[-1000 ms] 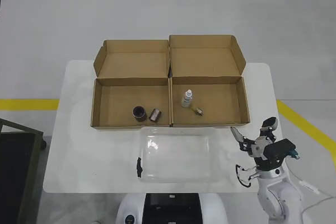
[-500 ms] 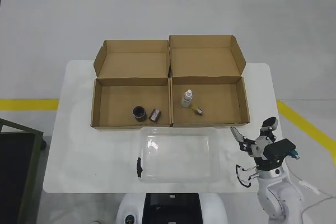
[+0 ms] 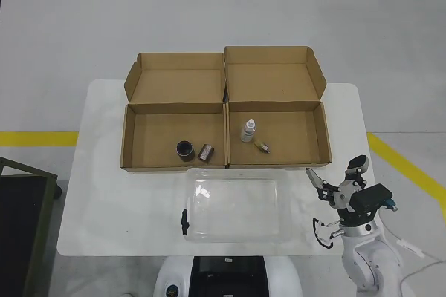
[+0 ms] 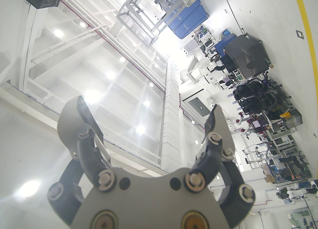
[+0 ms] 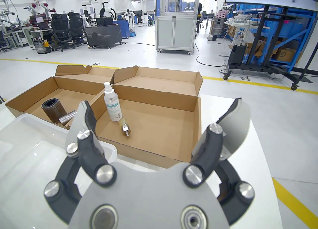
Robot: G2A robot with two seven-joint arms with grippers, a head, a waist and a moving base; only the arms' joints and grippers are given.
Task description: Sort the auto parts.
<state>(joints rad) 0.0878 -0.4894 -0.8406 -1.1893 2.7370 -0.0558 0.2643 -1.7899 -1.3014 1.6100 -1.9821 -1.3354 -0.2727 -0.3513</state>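
Here's the white, round-cornered table [image 3: 111, 208], and across its 12 o'clock half two brown cardboard boxes sit side by side, touching, lids folded open and away from the robot. In the left box [image 3: 152, 141], toward its 5 o'clock corner, a dark, stubby hollow cylinder [image 3: 185, 150] stands on end. Just beside it at 3 o'clock lies a small shiny metal sleeve [image 3: 206, 152], on its side.

Over to the right box [image 3: 297, 137]: a slim clear plastic spray bottle [image 3: 248, 131] with a white nozzle stands upright near the 9 o'clock wall, and a small brass-and-steel fitting [image 3: 262, 145] lies at its foot.

At 6 o'clock, tight against both boxes, sits a clear, glossy, shallow plastic tray [image 3: 236, 208], rounded at the corners.

The right pincer [image 3: 334, 168] hangs at the table's 4 o'clock edge, curved grey fingers spread wide, nothing between them, pointed toward the boxes. The left pincer [image 4: 147, 104] is aimed up at the bright ceiling [image 4: 111, 66], ribbed fingers just as wide apart, also gripping nothing.
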